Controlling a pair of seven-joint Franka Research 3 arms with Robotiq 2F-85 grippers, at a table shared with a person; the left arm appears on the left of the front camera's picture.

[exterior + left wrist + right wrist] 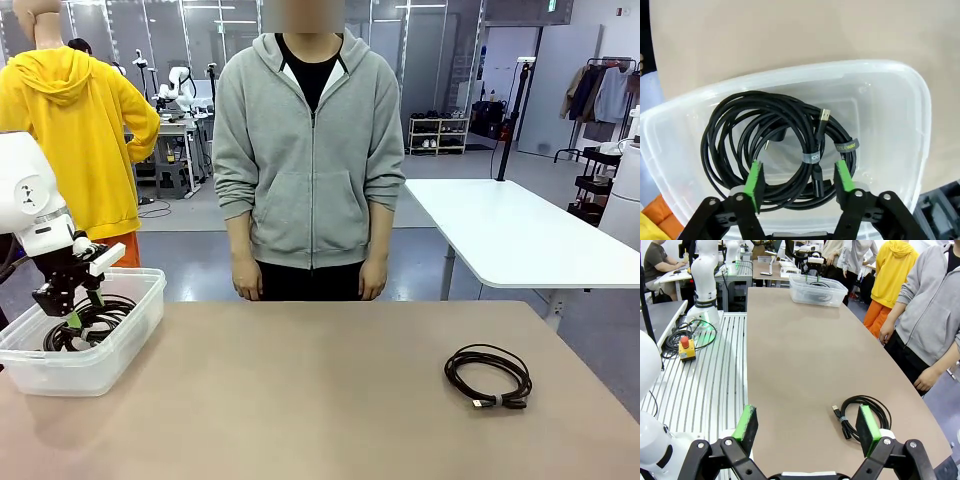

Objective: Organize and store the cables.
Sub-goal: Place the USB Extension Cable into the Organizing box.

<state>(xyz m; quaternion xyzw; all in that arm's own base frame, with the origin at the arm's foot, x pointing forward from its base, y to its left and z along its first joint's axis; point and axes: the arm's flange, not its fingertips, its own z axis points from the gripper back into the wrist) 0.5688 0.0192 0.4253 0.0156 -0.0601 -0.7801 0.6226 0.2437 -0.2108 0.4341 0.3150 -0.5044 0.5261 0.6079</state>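
Nearest on the counter (330, 400), out at about four o'clock from its middle, a coiled black USB cable (488, 376) lies flat by itself, its plug ends at the near edge of the loop. The right claw (807, 429) hangs over the counter's end with its green pads spread wide and nothing between them; from its wrist that same coil sits just past the pad (869, 421) on the picture's right. Over at nine o'clock stands a clear plastic bin (130, 345), and the left claw (68, 310) is poised down in its mouth. Its jaws are parted and grasp nothing, the green pads (754, 176) standing either side of the near arc of the bundled black cables (765, 150) lying on the bin floor, banded with grey straps, one gold USB plug pointing up. At twelve o'clock a person in a grey hoodie (310, 150) stands with both arms hanging.
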